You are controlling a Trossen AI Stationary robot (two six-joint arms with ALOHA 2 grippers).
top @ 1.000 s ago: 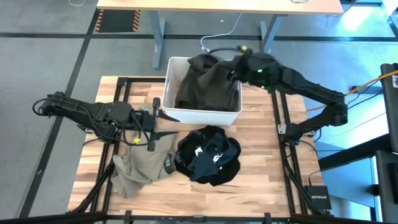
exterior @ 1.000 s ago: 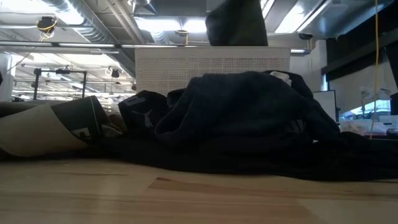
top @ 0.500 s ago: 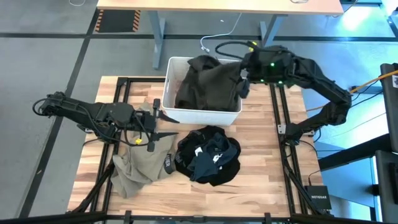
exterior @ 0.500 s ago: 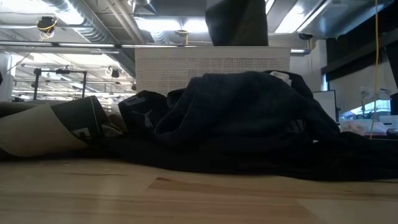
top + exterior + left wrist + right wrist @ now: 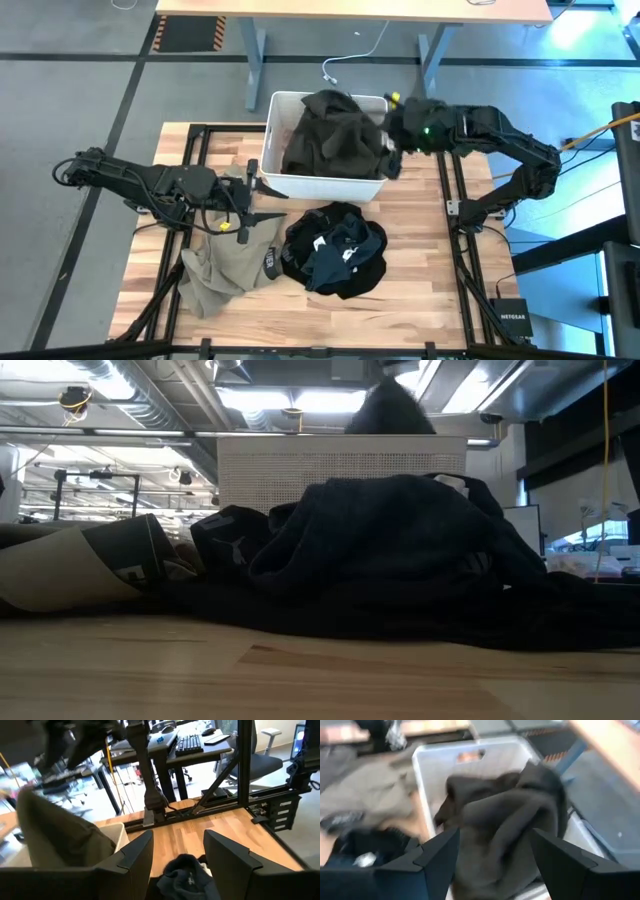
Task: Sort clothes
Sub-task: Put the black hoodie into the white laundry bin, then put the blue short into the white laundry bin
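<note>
The dark olive-grey garment [image 5: 335,135] lies heaped in the white bin [image 5: 275,110]. A pale pink patch [image 5: 287,125] shows beside it inside the bin. My right gripper [image 5: 492,855] hovers open just above that heap, by the bin's right side [image 5: 395,128]. The khaki-olive garment [image 5: 225,262] is spread on the table's near left. My left gripper [image 5: 245,200] stands open over its far edge, holding nothing. The black garment [image 5: 335,250] with white labels lies bunched in front of the bin.
Black frame rails [image 5: 448,190] run along the table's left and right sides. A desk with grey legs [image 5: 255,50] stands beyond the far edge, and a white cable [image 5: 335,68] lies behind the bin. Bare wood [image 5: 420,270] shows to the right of the black garment.
The dark olive-grey garment hung from my right gripper above the bin. It has dropped and now lies heaped in the bin. My right gripper has let go and drawn back a little toward the table's right edge.
</note>
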